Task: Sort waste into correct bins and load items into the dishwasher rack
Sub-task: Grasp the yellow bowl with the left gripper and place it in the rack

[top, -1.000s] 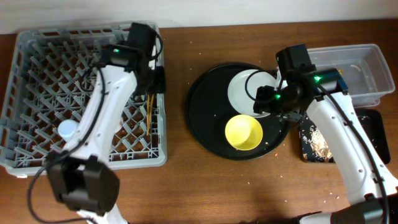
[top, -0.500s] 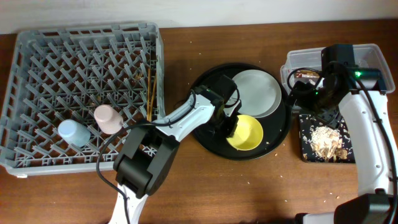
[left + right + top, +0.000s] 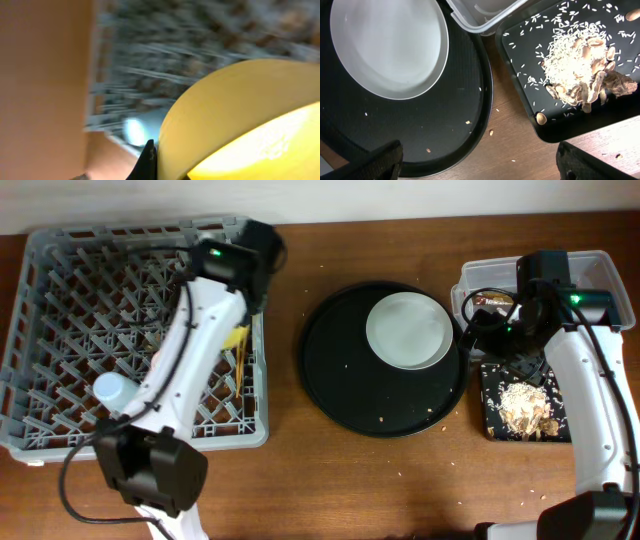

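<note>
Big round black tray point(image 3: 335, 385) sits flat in the middle of the brown wooden table point(image 3: 300, 480) in front of me. My right wrist cam gets its curved rim point(image 3: 445, 117) up close, bare wood point(image 3: 507, 150) just beside it. A pale wall strip point(image 3: 400, 195) runs along the far edge.

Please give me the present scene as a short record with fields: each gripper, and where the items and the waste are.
left gripper: shut on yellow bowl, over dishwasher rack
right gripper: open, empty
plate: on round black tray
blue cup: in rack
food scraps: in shallow black tray
brown wrapper: in clear tub
</note>
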